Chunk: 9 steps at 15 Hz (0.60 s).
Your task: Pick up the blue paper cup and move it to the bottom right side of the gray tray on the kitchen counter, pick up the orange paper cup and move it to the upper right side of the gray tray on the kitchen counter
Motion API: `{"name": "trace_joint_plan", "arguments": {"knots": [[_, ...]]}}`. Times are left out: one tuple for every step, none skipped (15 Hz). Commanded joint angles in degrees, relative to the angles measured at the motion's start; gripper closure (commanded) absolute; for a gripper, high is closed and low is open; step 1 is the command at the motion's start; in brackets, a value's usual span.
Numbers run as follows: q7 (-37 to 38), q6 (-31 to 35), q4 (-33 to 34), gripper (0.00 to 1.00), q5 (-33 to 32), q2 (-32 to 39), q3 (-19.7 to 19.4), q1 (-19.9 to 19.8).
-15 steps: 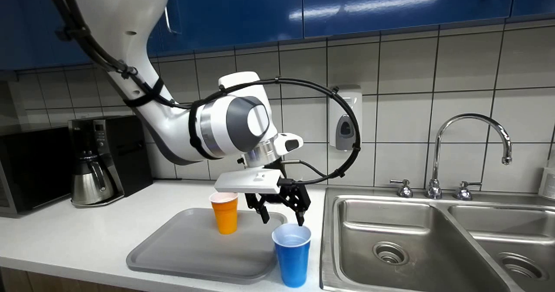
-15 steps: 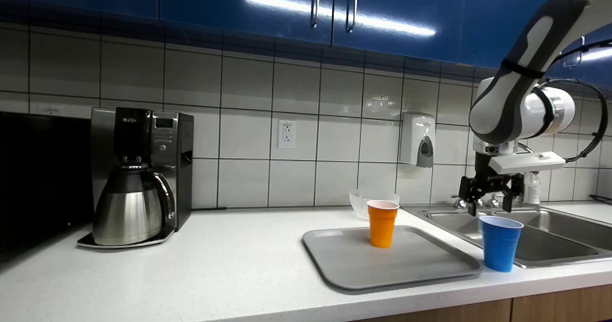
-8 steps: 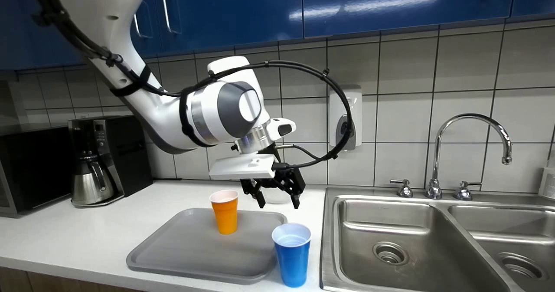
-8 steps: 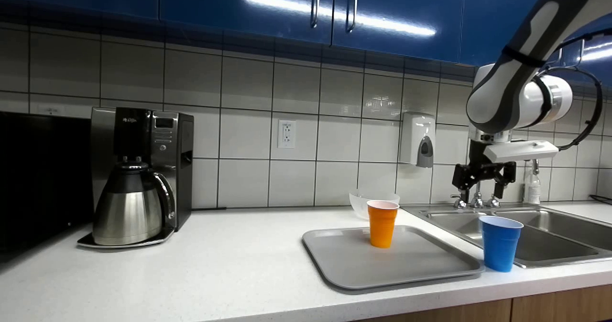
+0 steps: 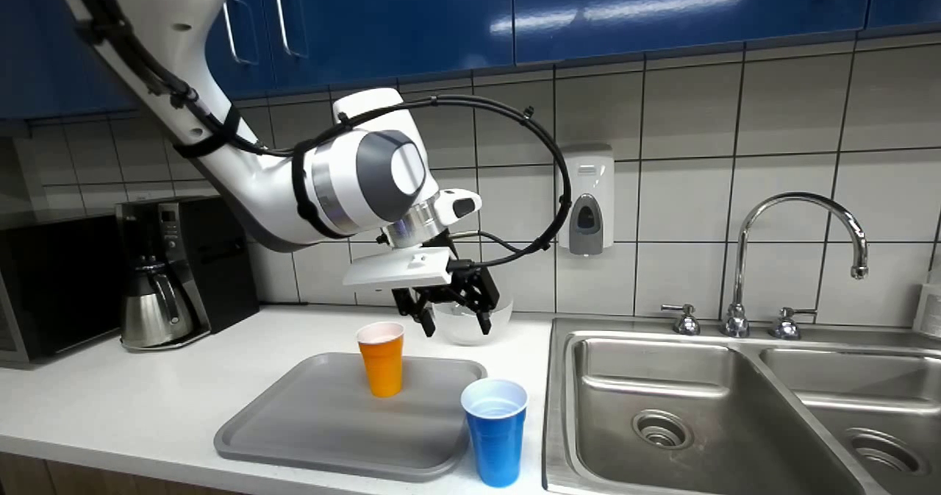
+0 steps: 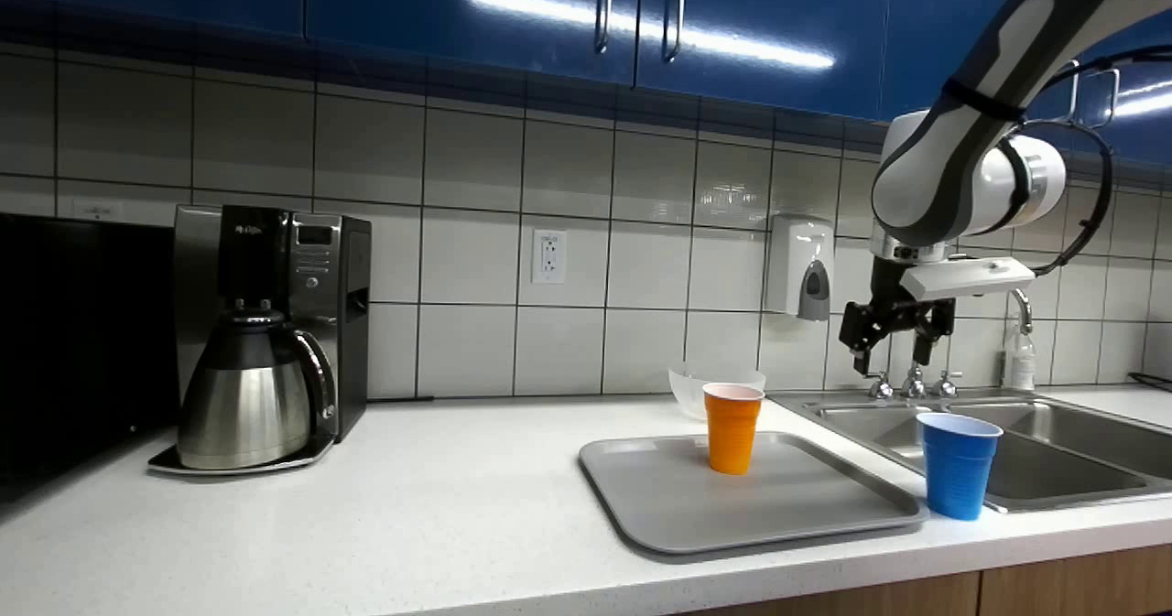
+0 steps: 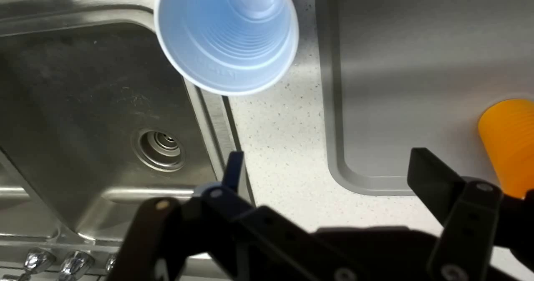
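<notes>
The blue paper cup stands upright on the kitchen counter, between the gray tray and the sink; an exterior view shows it just off the tray's corner. The orange paper cup stands upright on the back part of the tray, also in an exterior view. My gripper is open and empty, in the air above and behind the blue cup. In the wrist view, the blue cup's white inside lies ahead of the open fingers; the orange cup is partly cut off at right.
A steel double sink with a faucet lies beside the blue cup. A clear bowl stands behind the tray near the tiled wall. A coffee maker stands at the left. A soap dispenser hangs on the wall.
My gripper has risen from just above the blue cup and moved back and to the left in both exterior views, staying open. The cups and the tray have not moved.
</notes>
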Motion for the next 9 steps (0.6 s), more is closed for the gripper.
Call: {"name": "trace_joint_plan", "arguments": {"knots": [[0.68, 1.47, 3.09, 0.0, 0.75, 2.91, 1.37, 1.06], [0.78, 1.97, 3.78, 0.0, 0.95, 3.78, 1.67, 1.47], [0.79, 2.49, 4.43, 0.0, 1.23, 4.73, 1.85, 1.93], [0.81, 3.06, 5.02, 0.0, 1.46, 5.68, 1.98, 2.38], [0.59, 3.5, 5.7, 0.0, 2.18, 6.83, 2.08, 3.03], [0.5, 3.88, 6.34, 0.0, 2.67, 7.82, 2.14, 3.55], [0.09, 4.15, 7.04, 0.0, 3.78, 8.82, 2.15, 4.29], [-0.1, 4.59, 7.69, 0.0, 4.78, 9.82, 2.18, 4.95], [-0.27, 4.92, 8.38, 0.0, 5.76, 10.77, 2.24, 5.6]]}}
